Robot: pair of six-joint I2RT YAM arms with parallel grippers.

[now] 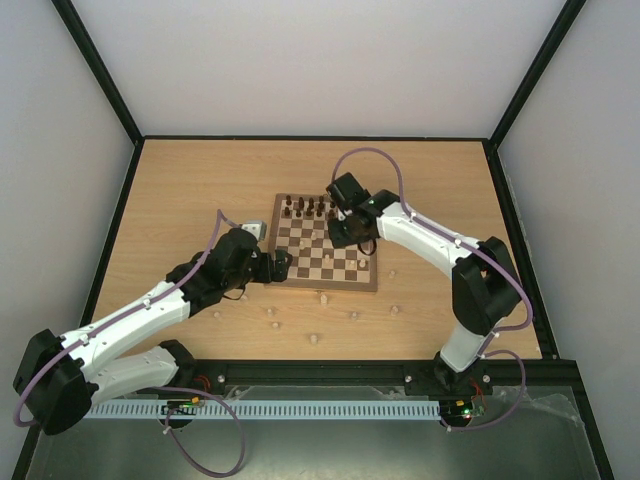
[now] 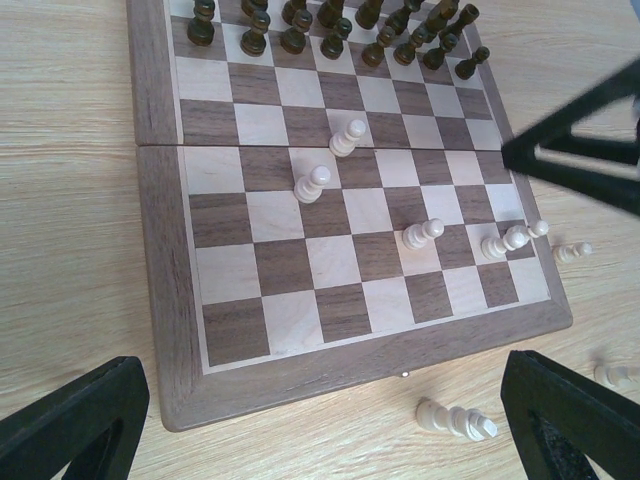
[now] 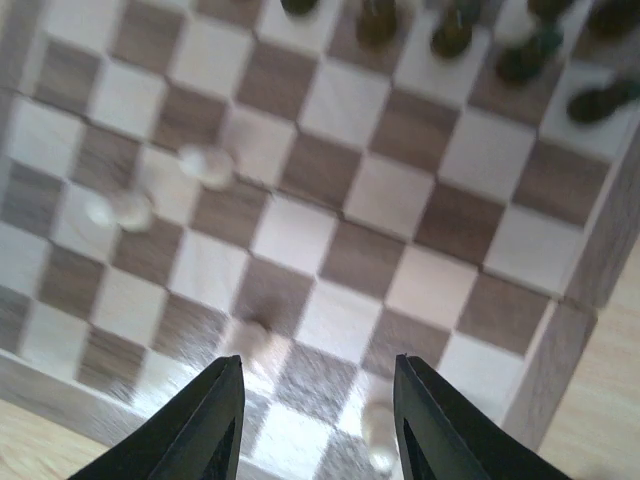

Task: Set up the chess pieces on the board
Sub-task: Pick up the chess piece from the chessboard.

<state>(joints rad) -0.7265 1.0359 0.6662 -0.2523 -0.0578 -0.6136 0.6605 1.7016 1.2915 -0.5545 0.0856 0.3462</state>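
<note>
- Several pale beige wooden chessmen [image 2: 312,184] stand scattered over the square dark-and-cream checked wooden board [image 2: 160,250], which is set mid-way on the light-wood worktop [image 1: 200,190].
- More loose pale pieces [image 2: 455,418] are seen lying off its near edge.
- Dark brown chessmen [image 1: 310,208] are ranked along the far rows.
- The right tool [image 3: 318,365] is held over the board, jaws parted, with nothing between them.
- The left tool [image 1: 278,266] is held wide open and empty by the board's left edge.
- The pale side is judged to be the step in hand: a loose piece is to be fetched and stood upright on a near row.

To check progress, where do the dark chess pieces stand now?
In the left wrist view, the dark chess pieces crowd the board's far rows; from above, they stand just left of the right end effector.
</note>
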